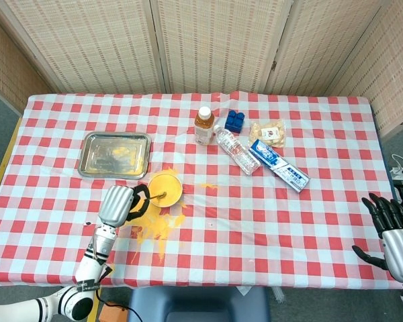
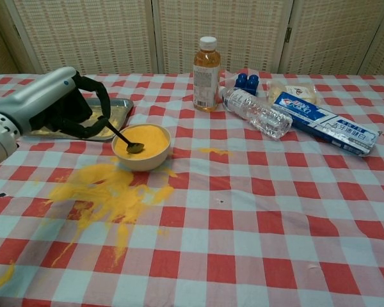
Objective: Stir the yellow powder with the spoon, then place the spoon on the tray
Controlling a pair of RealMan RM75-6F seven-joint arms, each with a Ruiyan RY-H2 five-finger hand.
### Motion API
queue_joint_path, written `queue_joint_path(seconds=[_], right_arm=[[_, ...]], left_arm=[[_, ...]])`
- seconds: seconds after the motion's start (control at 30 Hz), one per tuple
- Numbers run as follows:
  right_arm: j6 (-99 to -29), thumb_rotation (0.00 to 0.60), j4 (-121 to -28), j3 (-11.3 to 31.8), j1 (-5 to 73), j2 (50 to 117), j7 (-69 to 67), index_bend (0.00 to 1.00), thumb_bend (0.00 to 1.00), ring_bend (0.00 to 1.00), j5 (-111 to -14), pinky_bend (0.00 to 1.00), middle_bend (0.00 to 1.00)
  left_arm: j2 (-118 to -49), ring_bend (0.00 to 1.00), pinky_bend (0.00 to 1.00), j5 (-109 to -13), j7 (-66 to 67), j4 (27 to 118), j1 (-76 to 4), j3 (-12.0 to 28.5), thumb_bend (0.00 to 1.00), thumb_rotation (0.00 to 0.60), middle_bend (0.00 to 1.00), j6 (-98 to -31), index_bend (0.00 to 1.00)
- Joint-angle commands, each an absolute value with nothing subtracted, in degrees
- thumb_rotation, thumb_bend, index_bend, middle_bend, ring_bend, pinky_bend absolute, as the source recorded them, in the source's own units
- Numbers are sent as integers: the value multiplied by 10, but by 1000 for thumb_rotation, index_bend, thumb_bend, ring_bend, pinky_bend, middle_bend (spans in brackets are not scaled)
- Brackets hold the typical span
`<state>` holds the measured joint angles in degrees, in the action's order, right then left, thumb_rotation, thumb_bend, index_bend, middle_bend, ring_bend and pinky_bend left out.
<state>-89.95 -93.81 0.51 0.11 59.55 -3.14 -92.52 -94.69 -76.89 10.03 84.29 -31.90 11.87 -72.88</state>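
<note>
A white bowl [image 1: 165, 188] [image 2: 141, 146] of yellow powder stands left of centre on the checked cloth. My left hand [image 1: 119, 205] [image 2: 54, 107] sits just left of the bowl and grips a dark spoon [image 2: 124, 140], whose head lies tilted in the powder. The steel tray [image 1: 115, 154] [image 2: 118, 113] lies behind the bowl, dusted with some powder. Spilled yellow powder [image 1: 158, 226] [image 2: 109, 194] spreads over the cloth in front of the bowl. My right hand [image 1: 392, 233] hangs at the table's right edge, fingers spread, holding nothing.
Behind the bowl to the right stand a juice bottle [image 2: 206, 64], a lying water bottle [image 2: 256, 112], blue blocks [image 2: 247, 82], a snack bag [image 1: 267, 133] and a toothpaste box [image 2: 326, 123]. A small powder streak [image 2: 211, 151] lies right of the bowl.
</note>
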Motion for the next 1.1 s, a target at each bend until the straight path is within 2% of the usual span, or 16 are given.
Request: queue_joint_path(seconds=[0.03, 0.2, 0.43, 0.77, 1.1], right_arm=[[-899, 600, -938, 5, 1, 596, -30, 0, 65, 0, -925, 0, 0], [-898, 600, -939, 6, 1, 596, -28, 0, 65, 0, -924, 0, 0], [-897, 600, -939, 7, 2, 597, -27, 0, 64, 0, -922, 0, 0], [-901, 600, -939, 5, 0, 596, -29, 0, 65, 0, -927, 0, 0], [-909, 600, -940, 4, -4, 593, -31, 0, 65, 0, -930, 0, 0]], left_arm=[[-955, 1000, 1000, -779, 102, 814, -323, 123, 802, 600, 1000, -738, 790], [-969, 1000, 1000, -795, 93, 771, -326, 128, 803, 600, 1000, -759, 790], [-970, 1000, 1000, -801, 82, 767, -325, 127, 807, 600, 1000, -763, 790], [-951, 1000, 1000, -791, 84, 841, -313, 118, 806, 600, 1000, -755, 790], [-946, 1000, 1000, -746, 94, 866, -309, 121, 806, 600, 1000, -725, 790]])
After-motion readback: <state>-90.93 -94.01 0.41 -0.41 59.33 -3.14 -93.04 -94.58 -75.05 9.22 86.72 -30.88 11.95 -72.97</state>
